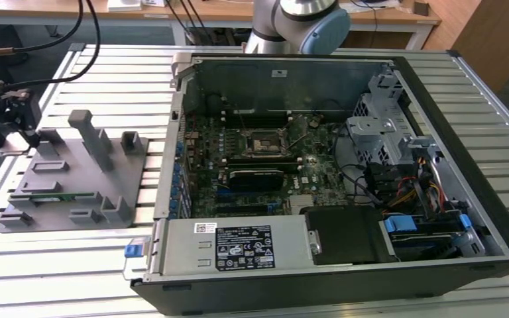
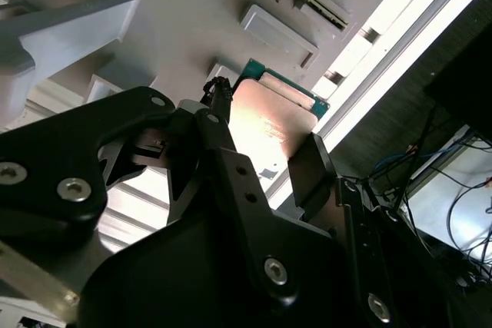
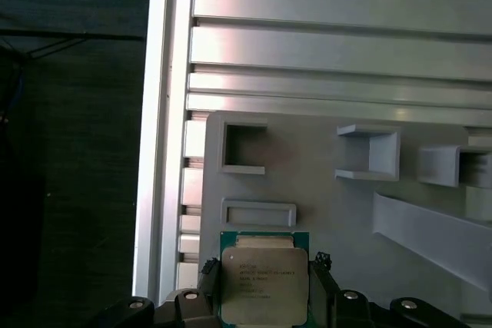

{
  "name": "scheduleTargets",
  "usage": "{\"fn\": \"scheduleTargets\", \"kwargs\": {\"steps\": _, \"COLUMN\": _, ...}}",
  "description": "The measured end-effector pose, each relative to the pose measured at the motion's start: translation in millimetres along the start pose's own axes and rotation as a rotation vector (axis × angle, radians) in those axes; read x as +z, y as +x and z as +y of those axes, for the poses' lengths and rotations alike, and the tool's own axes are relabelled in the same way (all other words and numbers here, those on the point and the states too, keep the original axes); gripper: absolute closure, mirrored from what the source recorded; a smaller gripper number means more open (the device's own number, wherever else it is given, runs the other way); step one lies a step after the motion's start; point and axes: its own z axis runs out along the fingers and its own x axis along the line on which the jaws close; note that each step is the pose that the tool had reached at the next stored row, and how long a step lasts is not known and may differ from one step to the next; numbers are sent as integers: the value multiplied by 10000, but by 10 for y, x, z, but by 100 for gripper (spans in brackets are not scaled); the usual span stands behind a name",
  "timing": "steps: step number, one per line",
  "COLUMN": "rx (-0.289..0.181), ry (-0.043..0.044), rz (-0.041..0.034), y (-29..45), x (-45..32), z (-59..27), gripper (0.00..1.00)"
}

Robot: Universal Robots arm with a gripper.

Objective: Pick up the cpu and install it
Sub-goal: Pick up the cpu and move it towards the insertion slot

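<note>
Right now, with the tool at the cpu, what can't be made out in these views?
First wrist view: the cpu runs off the frame edge, between the sides of the tool.
Second wrist view: the tool's body covers part of the cpu; whether it rests on the grey fixture cannot be told.
Exterior view: the motherboard socket is too small to show its contacts; the top edge cuts off the arm.

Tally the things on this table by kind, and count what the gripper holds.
computer case: 1
grey fixture: 1
memory stick: 1
cpu, held in the gripper: 1
Total: 4
</note>
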Motion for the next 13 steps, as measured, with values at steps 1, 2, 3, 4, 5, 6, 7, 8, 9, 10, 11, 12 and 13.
{"fn": "scheduleTargets", "kwargs": {"steps": 1, "rx": 0, "ry": 0, "rz": -2, "y": 0, "x": -8, "z": 1, "gripper": 46}}
{"fn": "scheduleTargets", "kwargs": {"steps": 2, "rx": 0, "ry": 0, "rz": -4, "y": 0, "x": -17, "z": 2, "gripper": 46}}
{"fn": "scheduleTargets", "kwargs": {"steps": 3, "rx": -1, "ry": 0, "rz": -6, "y": 0, "x": -26, "z": 3, "gripper": 46}}
{"fn": "scheduleTargets", "kwargs": {"steps": 4, "rx": 0, "ry": 1, "rz": -7, "y": 0, "x": -35, "z": 5, "gripper": 46}}
{"fn": "scheduleTargets", "kwargs": {"steps": 5, "rx": 0, "ry": 0, "rz": -10, "y": 0, "x": -43, "z": 6, "gripper": 46}}
{"fn": "scheduleTargets", "kwargs": {"steps": 6, "rx": -1, "ry": 0, "rz": -12, "y": 0, "x": -53, "z": 7, "gripper": 46}}
{"fn": "scheduleTargets", "kwargs": {"steps": 7, "rx": 0, "ry": 1, "rz": -14, "y": 0, "x": -62, "z": 8, "gripper": 46}}
{"fn": "scheduleTargets", "kwargs": {"steps": 8, "rx": 0, "ry": 1, "rz": -15, "y": 1, "x": -71, "z": 10, "gripper": 46}}
{"fn": "scheduleTargets", "kwargs": {"steps": 9, "rx": 0, "ry": 1, "rz": -18, "y": 0, "x": -80, "z": 10, "gripper": 46}}
{"fn": "scheduleTargets", "kwargs": {"steps": 10, "rx": -1, "ry": 1, "rz": -19, "y": 0, "x": -89, "z": 11, "gripper": 46}}
{"fn": "scheduleTargets", "kwargs": {"steps": 11, "rx": -1, "ry": 1, "rz": -21, "y": 1, "x": -97, "z": 12, "gripper": 46}}
{"fn": "scheduleTargets", "kwargs": {"steps": 12, "rx": 0, "ry": 1, "rz": -23, "y": 1, "x": -107, "z": 14, "gripper": 46}}
{"fn": "scheduleTargets", "kwargs": {"steps": 13, "rx": -1, "ry": 0, "rz": -26, "y": 1, "x": -115, "z": 14, "gripper": 46}}
